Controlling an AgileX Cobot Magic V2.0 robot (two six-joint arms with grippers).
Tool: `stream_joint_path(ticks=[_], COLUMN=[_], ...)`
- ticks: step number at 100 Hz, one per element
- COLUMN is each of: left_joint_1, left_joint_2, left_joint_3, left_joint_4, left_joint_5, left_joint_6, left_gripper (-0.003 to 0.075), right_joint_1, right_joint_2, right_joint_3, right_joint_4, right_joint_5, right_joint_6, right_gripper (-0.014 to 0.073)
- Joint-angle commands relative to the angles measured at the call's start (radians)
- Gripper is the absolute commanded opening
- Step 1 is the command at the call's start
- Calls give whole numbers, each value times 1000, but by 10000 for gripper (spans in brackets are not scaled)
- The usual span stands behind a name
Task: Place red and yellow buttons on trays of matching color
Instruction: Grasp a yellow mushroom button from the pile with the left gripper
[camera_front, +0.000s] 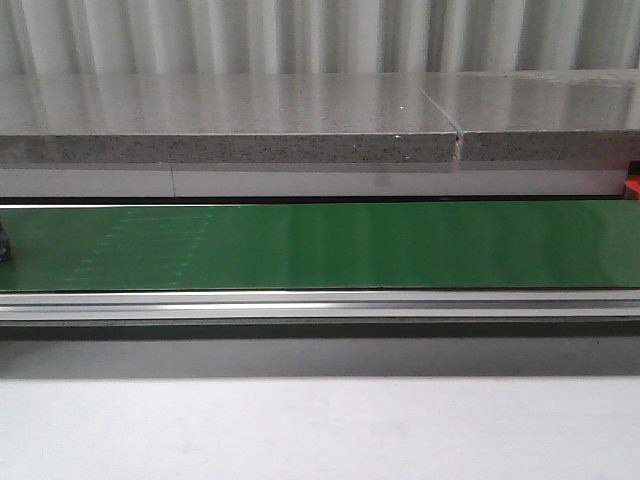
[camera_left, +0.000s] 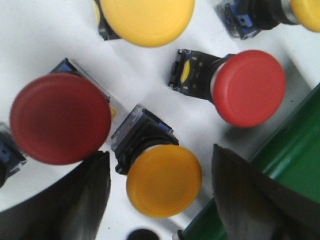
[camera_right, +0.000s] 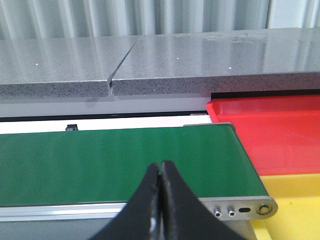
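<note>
A: Front view first. What's there?
B: Green conveyor belt (camera_front: 320, 245) spans the full width, smooth matte surface, aluminium rail (camera_front: 320, 303) along its near edge. Speckled grey stone slab (camera_front: 230, 125) behind it, with a seam right of centre. No whole arms, buttons or trays visible here, just a dark piece of a button or gripper at the far left edge; a sliver of red at the far right edge, can't tell what it is.

A: Left wrist?
B: Left gripper (camera_left: 160, 195) is spread wide, dark fingers (camera_left: 85, 200) either side of a yellow button (camera_left: 164, 180) lying on a white surface (camera_left: 40, 40). No contact visible. The button has a round domed cap and a black-and-clear body. Neighbours are close: a big red button (camera_left: 60, 117) just beside the one finger, another red button (camera_left: 249, 87) lying on its side, and more yellow caps at the frame edge. Belt edge (camera_left: 295, 150) runs just beside the other finger, so little room there.

A: Right wrist?
B: Right gripper (camera_right: 160, 200) is pressed together, tips touching, holding nothing, poised over the belt's near rail. Belt end has a rounded corner. Beyond it, only seen in this view: red tray (camera_right: 270, 130) and yellow tray (camera_right: 295, 200), adjacent, glossy plastic.
</note>
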Motion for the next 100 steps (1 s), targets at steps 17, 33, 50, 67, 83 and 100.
stream_joint_path(ticks=[17,33,50,67,83,100], left_joint_1=[-14,-22,-25,-25,-25,-29], left_joint_2=[13,13,11,-4,-93,-210], left_joint_3=[-56,-58,-58,-58,-58,-58], left_joint_4=[-55,-55,-48,-24,-14,-10], left_joint_5=[24,22,30,37,50,71], left_joint_6=[18,18,22,49,72,103], left_gripper=[439,360,195,143,143,143], right_joint_1=[-1,-1,-1,-1,-1,-1], right_joint_2=[-8,-8,-8,-8,-8,-8], right_joint_3=[-17,-17,-17,-17,-17,-17], right_joint_4=[-6,-6,-6,-6,-6,-6], right_joint_5=[-84,-84,-84,-84,-84,-84], right_joint_6=[1,1,1,1,1,1], right_gripper=[-105,-105,-105,-105,-105,-105])
